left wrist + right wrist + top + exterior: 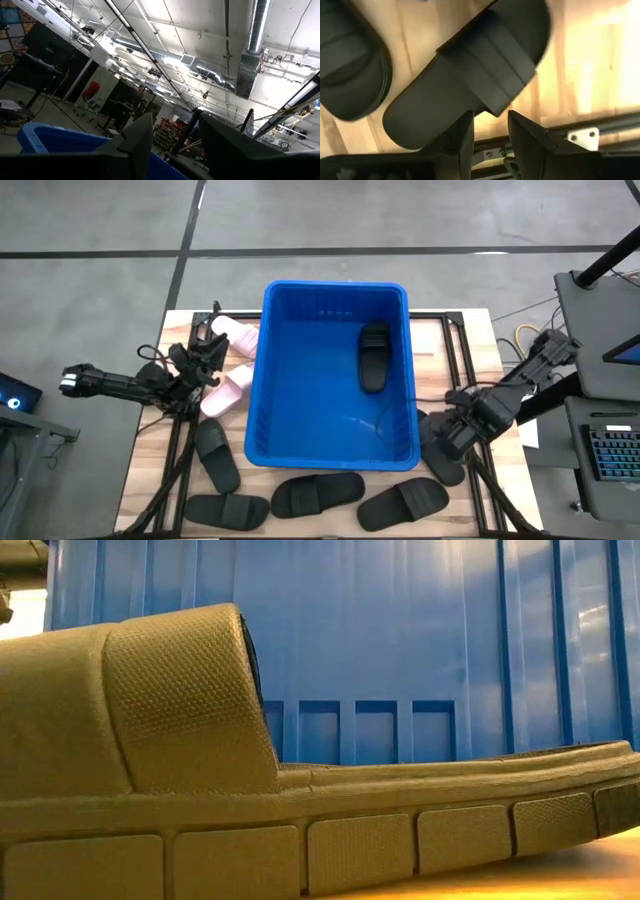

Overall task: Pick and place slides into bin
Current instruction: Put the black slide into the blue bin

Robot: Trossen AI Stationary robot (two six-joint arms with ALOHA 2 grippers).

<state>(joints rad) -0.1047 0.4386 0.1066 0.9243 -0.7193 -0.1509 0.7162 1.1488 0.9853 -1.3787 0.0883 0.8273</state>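
Counts one black slide (373, 355) as done, lying inside the bin (262, 380) toward its far right. Leaves seven on the table (480, 345): two pink slides (226, 392) just left of the bin, four black slides (318, 493) in a row at the near edge, and a fifth slide (470, 85) by the near right corner. Shows the right gripper (490, 117) low over this fifth slide, fingers partly apart, nothing between them yet. Shows the left gripper (207, 360) by the pink slides, tilted upward, partly open, holding nothing visible. Judges the task as barely begun.
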